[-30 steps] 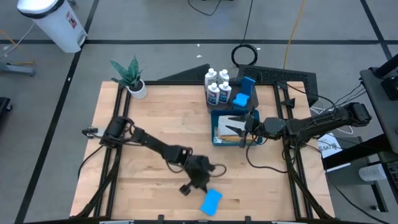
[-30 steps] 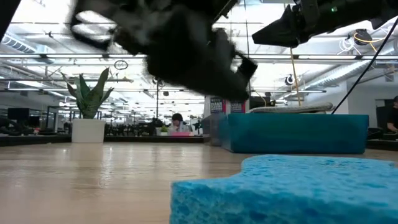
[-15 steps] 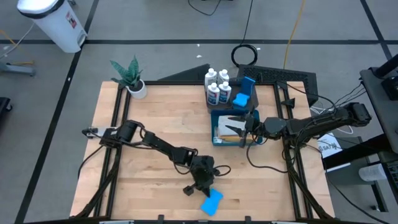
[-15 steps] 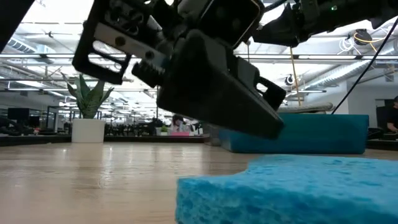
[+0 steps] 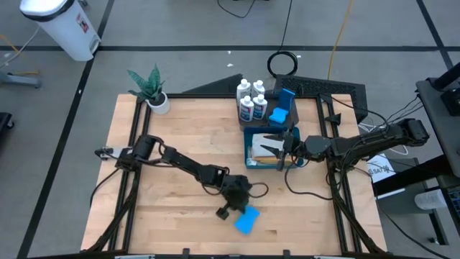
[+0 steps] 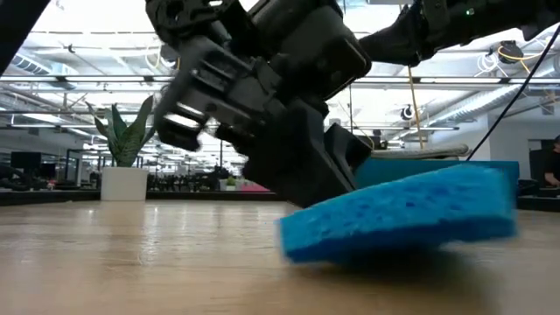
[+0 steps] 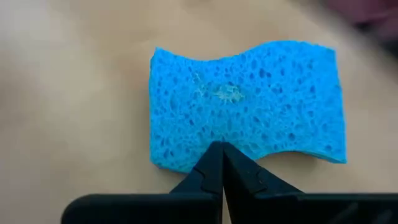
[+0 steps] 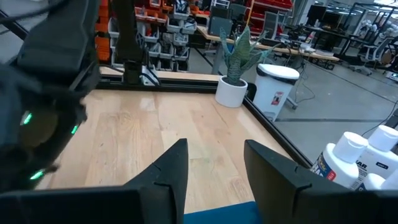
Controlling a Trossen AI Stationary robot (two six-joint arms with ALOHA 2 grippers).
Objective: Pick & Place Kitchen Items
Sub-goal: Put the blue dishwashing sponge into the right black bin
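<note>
A bright blue sponge (image 5: 247, 220) (image 7: 249, 99) lies near the table's near edge. In the low view the sponge (image 6: 402, 214) is tilted, one end on the wood and the other raised. My left gripper (image 5: 240, 209) (image 7: 221, 149) is shut, slanting down, with its tips at the sponge's long edge. My right gripper (image 5: 279, 150) (image 8: 214, 155) hangs level and open above the blue bin (image 5: 246, 152), with nothing between its fingers. Several white bottles (image 5: 251, 101) stand behind the bin, and folded cloths (image 5: 262, 147) lie inside it. My left gripper touches the sponge with its shut fingertips (image 7: 214, 163) at the middle of one long edge (image 7: 205, 152). The fingers slant down from the table's far left. The sponge sits tilted, its lower end (image 6: 293, 248) on the table.
A potted plant (image 5: 152, 90) stands at the far left corner. More blue sponges (image 5: 284, 108) stand at the bin's far end. Bare wood stretches across the table's left half and middle (image 5: 187, 137).
My left gripper, still shut, has come down and gone toward the table's right edge onto the sponge. The sponge has slid a little toward the far edge, and in the low view it has tipped from lying flat to tilted, with one end raised.
</note>
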